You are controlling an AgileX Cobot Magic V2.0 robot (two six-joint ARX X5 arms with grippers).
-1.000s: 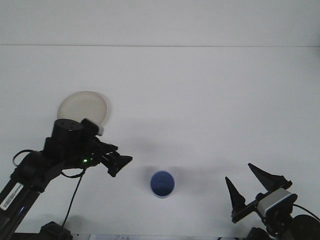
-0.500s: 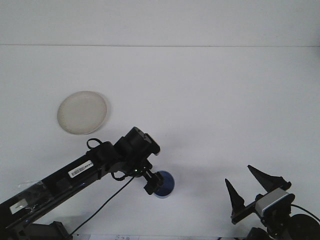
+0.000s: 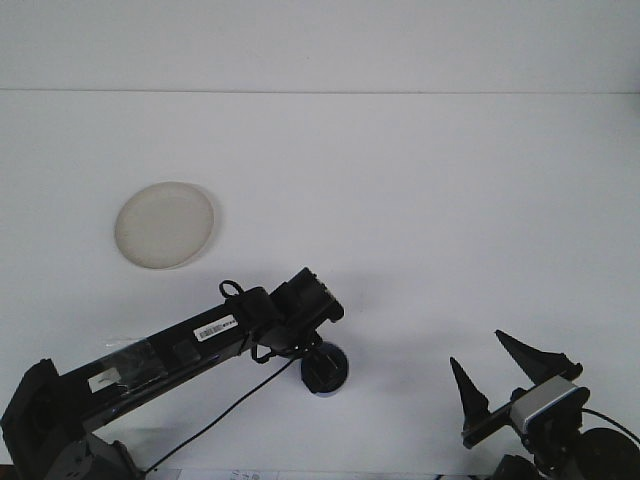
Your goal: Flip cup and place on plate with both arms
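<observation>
A blue cup [image 3: 331,389] stands on the white table near the front, mouth up as far as I can tell, and mostly covered. My left arm reaches across from the lower left, and its gripper [image 3: 322,366] sits directly over the cup, hiding its opening. Whether it holds the cup is not visible. A round white plate [image 3: 165,224] lies flat at the left, well away from the cup. At the lower right, my right gripper [image 3: 509,376] stands open with nothing in it, its two dark fingertips pointing up.
The left arm's black link with a white label [image 3: 210,330] and a loose cable [image 3: 215,415] stretch over the front left of the table. The table's back edge [image 3: 320,92] runs across the top.
My left arm has swung right from beside the plate and now covers the cup. The plate is fully uncovered. The right gripper has not moved.
</observation>
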